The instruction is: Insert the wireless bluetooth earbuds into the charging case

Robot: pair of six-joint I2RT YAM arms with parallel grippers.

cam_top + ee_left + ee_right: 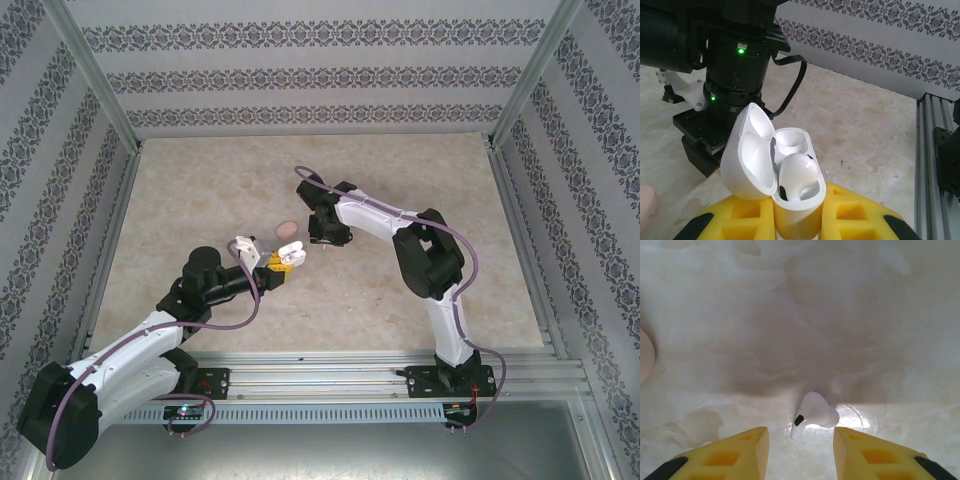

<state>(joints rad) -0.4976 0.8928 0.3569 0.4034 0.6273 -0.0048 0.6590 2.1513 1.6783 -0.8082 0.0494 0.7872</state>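
A white charging case [799, 207] stands upright between yellow fingers [855, 212], my left gripper [797, 212] shut on it, its lid [747, 160] swung open to the left. One white earbud [797, 172] sits in the near slot; the far slot [790, 142] is hollow. From above, the same case [290, 254] is held at the table's middle by the left gripper [282, 263]. A second white earbud [816, 411] lies on the table between the spread fingers of my right gripper [800, 431], touching neither. The right gripper [328, 238] hangs just right of the case.
A pale pink rounded object [285, 228] lies on the marble table just behind the case, also at the frame edge [644, 362] and low left [646, 205]. The right arm's wrist [732, 75] stands close behind the open lid. Metal rails [520, 250] border the table.
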